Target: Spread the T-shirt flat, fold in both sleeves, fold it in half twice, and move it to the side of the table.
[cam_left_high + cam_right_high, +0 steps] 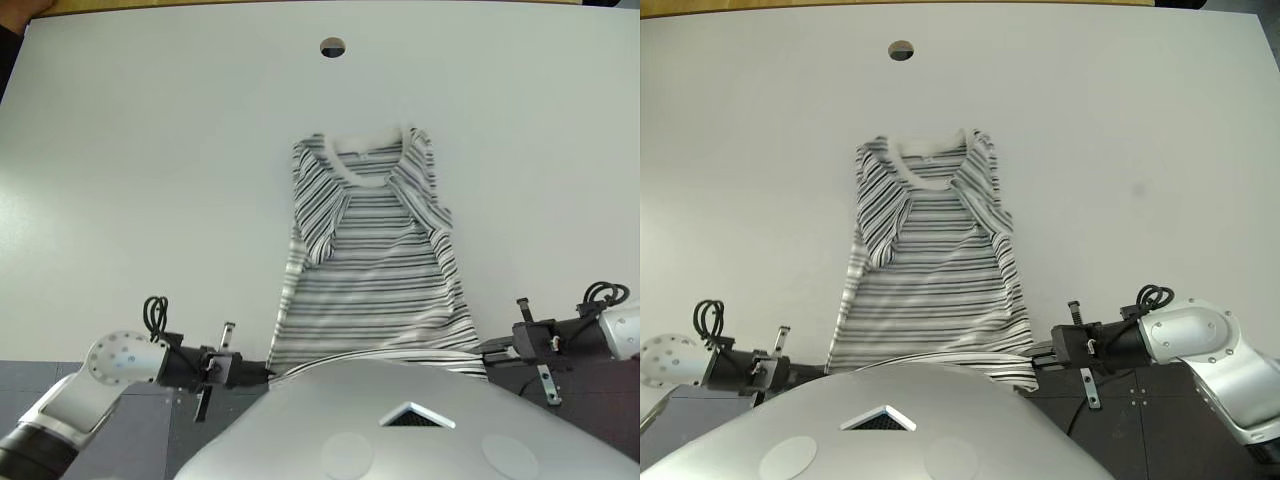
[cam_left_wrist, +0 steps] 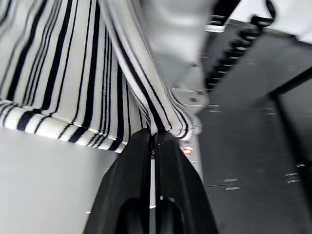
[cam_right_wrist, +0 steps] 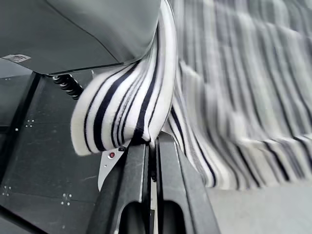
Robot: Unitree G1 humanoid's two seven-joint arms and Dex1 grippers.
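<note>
Left gripper (image 2: 152, 137) and right gripper (image 3: 152, 142) each pinch a bottom corner of the striped T-shirt (image 1: 375, 270), fingers closed on the fabric at the near edge of the table (image 1: 150, 180). That white table stretches away (a small round hole (image 1: 333, 47) sits near its far side). The shirt lies lengthwise mid-table, collar (image 1: 362, 172) farthest from the robot. Both sleeves (image 1: 318, 235) look folded inward across the chest. By my judgement, spreading and sleeve folds are done. Both half-folds and the move aside remain.
</note>
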